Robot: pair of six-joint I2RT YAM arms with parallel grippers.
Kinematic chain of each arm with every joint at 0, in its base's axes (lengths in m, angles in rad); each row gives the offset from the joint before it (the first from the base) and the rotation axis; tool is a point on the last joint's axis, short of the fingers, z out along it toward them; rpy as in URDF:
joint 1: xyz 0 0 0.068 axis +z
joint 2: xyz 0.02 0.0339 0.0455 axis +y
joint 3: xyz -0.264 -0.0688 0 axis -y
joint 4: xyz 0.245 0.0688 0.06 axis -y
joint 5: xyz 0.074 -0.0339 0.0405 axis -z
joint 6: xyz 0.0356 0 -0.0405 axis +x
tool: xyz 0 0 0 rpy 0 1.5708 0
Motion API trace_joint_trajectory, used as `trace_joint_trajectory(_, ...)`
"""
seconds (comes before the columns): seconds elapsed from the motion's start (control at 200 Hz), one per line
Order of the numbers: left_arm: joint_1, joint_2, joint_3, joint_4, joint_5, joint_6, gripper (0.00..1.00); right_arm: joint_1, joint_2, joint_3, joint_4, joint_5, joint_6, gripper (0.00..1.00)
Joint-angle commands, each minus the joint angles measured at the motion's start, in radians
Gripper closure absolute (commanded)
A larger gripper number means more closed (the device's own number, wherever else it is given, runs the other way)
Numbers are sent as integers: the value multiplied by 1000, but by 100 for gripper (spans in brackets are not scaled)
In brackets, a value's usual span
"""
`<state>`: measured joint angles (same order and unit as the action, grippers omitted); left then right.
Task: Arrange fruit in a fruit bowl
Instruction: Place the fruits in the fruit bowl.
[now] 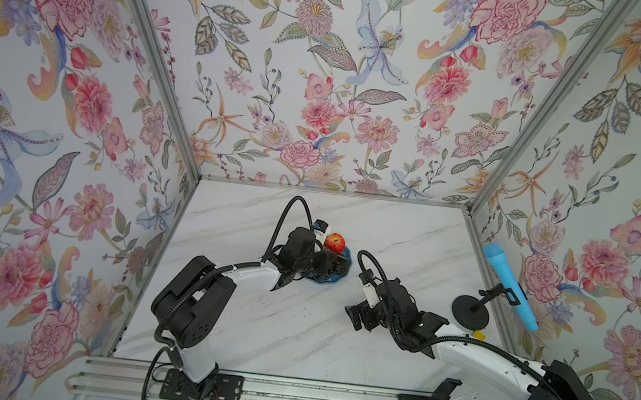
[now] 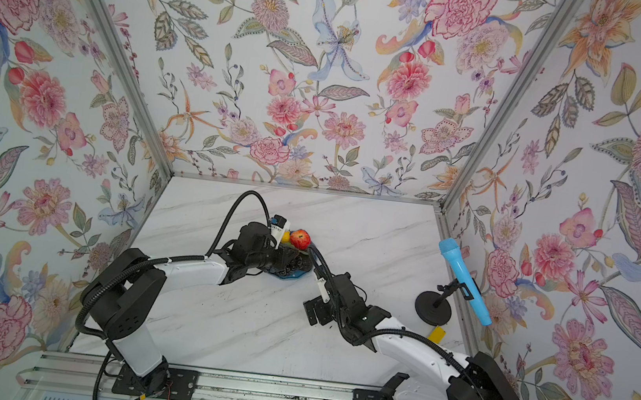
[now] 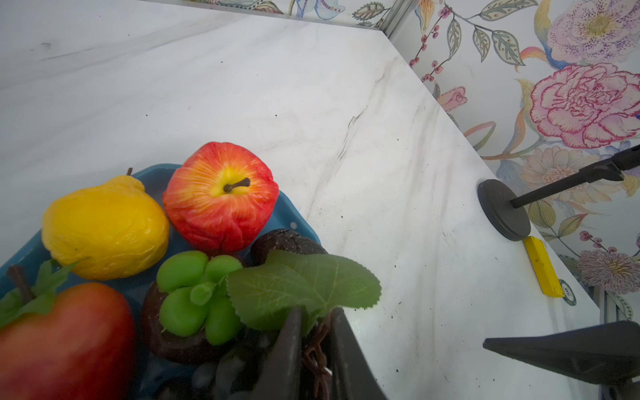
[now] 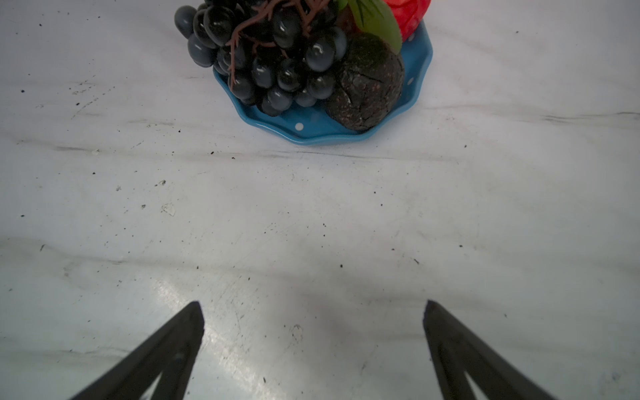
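Left fingers stand slightly parted astride the stem of the dark grape bunch in the blue polka-dot bowl; right fingers gape wide and empty.

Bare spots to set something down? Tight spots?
Free: table between fruit bowl and back wall; between bowl and open right gripper; near middle between left arm and right arm. Crowded: full bowl under left gripper; right edge by microphone stand base and yellow block.
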<state>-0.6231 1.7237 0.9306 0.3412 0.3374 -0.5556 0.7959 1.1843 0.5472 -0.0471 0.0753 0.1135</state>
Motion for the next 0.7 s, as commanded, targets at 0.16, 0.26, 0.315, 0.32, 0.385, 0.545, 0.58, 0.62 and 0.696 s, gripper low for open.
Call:
trace_joint_trajectory(0.16,-6,-77,6,-23,-14,12,64,-8,-31,-12,2,1,14,1)
trace_joint_trajectory(0.26,-7,-100,5,-31,-26,16,59,-18,-43,-12,0,-5,17,1)
trace_joint_trajectory(0.315,-6,-121,6,-41,-41,22,58,-25,-53,-13,0,-10,20,1)
trace_joint_trajectory(0.32,-6,-124,7,-42,-43,22,58,-26,-55,-13,-1,-10,21,1)
trace_joint_trajectory(0.385,-2,-151,1,-54,-69,33,55,-38,-73,-13,-7,-14,23,1)
trace_joint_trajectory(0.545,31,-274,-39,-68,-177,55,47,-88,-133,-7,-26,-43,25,1)
trace_joint_trajectory(0.58,40,-300,-51,-68,-210,63,46,-99,-144,-4,-28,-49,27,1)
trace_joint_trajectory(0.62,47,-329,-65,-69,-257,72,44,-110,-156,0,-31,-53,30,1)
trace_joint_trajectory(0.696,65,-375,-90,-63,-313,80,40,-130,-173,6,-31,-67,39,1)
